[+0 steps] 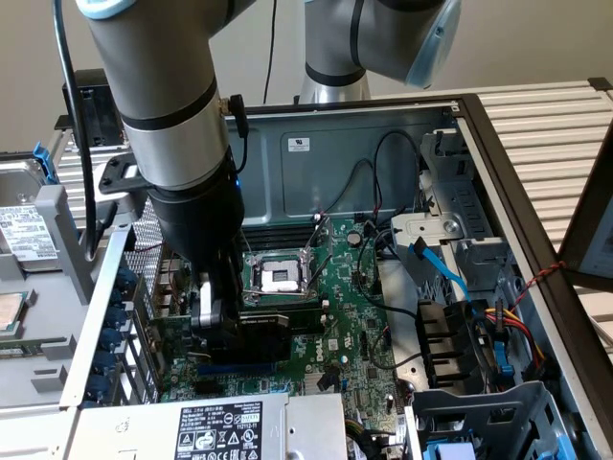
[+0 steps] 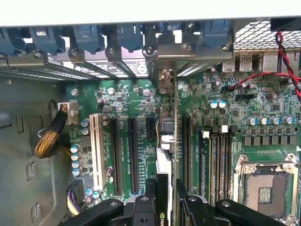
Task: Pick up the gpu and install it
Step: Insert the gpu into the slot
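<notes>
Plainly the install step was under way: the hand (image 1: 215, 311) was clamped narrowly on the gpu (image 1: 268, 331), holding its matte black shroud edge-down inside the open case, just above the green motherboard (image 1: 354, 307) and its long black slots (image 2: 133, 155). Whether the card touched a slot I could not tell. Seating it, I judged, called for its thin edge squared over one slot, bracket toward the perforated metal rear wall (image 2: 261, 33)
</notes>
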Motion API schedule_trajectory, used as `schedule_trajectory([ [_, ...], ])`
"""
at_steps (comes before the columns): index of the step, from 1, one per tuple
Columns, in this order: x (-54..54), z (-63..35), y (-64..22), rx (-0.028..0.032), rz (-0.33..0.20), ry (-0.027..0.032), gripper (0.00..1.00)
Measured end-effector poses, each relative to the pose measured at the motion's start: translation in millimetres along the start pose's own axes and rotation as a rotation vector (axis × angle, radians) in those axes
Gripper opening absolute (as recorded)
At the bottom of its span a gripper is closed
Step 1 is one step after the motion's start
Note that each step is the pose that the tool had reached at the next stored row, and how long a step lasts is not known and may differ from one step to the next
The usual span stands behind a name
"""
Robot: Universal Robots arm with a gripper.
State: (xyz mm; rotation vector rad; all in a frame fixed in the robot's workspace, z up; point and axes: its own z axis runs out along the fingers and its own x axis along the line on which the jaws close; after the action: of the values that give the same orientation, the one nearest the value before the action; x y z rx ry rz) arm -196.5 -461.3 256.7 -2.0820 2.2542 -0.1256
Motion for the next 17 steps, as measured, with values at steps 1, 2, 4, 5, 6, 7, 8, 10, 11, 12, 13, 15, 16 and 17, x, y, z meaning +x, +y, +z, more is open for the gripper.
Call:
schedule_trajectory([
  [1,0.0,0.0,0.0,0.0,0.0,0.0,0.27],
  [2,0.0,0.0,0.0,0.0,0.0,-0.0001,0.27],
  [4,-0.1,0.1,0.0,0.0001,0.0,-0.0001,0.27],
  [5,-0.1,0.1,0.0,0.0001,0.0,-0.0001,0.27],
  [6,-0.1,0.0,-0.1,0.0001,0.0,-0.0001,0.27],
  [7,-0.1,0.0,0.0,0.0001,0.0,-0.0001,0.27],
  [8,-0.2,-0.1,0.0,0.0001,0.0,-0.0002,0.27],
  [10,-0.2,-0.5,-0.1,0.0001,0.0,-0.0002,0.27],
  [11,-0.3,-0.7,-0.1,0.0001,0.0,-0.0002,0.27],
  [12,-0.3,-1.0,-0.2,0.0001,0.0,-0.0003,0.27],
  [13,-0.4,-1.2,-0.2,0.0001,0.0,-0.0003,0.27],
  [15,-0.5,-1.2,-0.1,0.0001,0.0,-0.0004,0.27],
  [16,-0.7,-1.3,-0.1,0.0,0.0,-0.0004,0.27],
  [17,-1.0,-1.3,-0.1,0.0,0.0,-0.0003,0.27],
])
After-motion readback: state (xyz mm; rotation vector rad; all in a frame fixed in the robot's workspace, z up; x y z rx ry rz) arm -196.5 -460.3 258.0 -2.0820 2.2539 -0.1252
